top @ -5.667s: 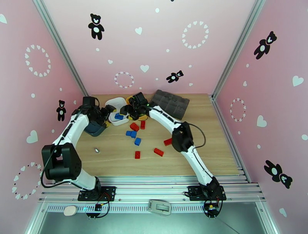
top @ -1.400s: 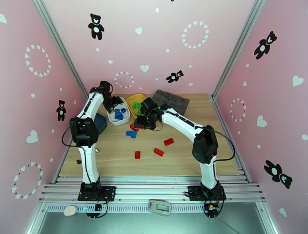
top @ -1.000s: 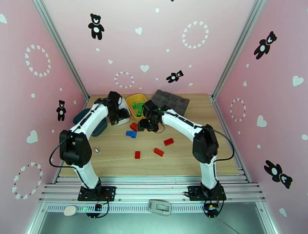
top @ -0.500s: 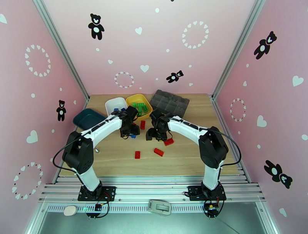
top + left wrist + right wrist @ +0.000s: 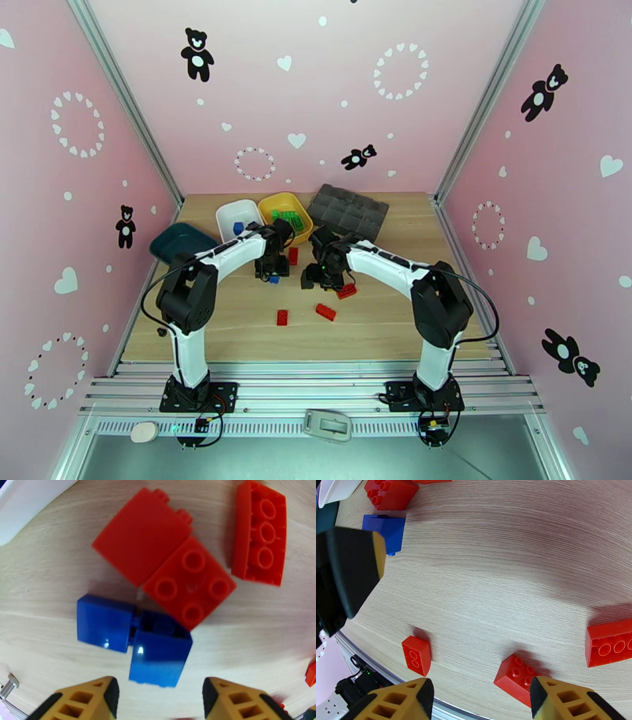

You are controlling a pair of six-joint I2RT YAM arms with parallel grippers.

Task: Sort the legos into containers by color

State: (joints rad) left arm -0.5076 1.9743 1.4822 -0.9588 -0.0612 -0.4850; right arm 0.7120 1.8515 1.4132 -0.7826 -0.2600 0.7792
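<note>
Left gripper [image 5: 158,691] has swung from white tray [image 5: 237,211] to blue legos [image 5: 160,653], released and empty; right gripper [image 5: 480,695], likewise released, hangs over red legos [image 5: 515,677]; fresh picks look due.

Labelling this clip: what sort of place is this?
Probably a robot test cell dressed like a nursery: pink walls with bear stickers, aluminium frame rails, and two arms bolted at the edge of a wooden table.

The desk [image 5: 493,559] shows pale, matt wood grain. The blue legos [image 5: 158,657] and red legos [image 5: 189,582] are smooth, glossy plastic. The left claw [image 5: 160,691] has yellow plastic fingers [image 5: 85,699] tipped in matt black.
</note>
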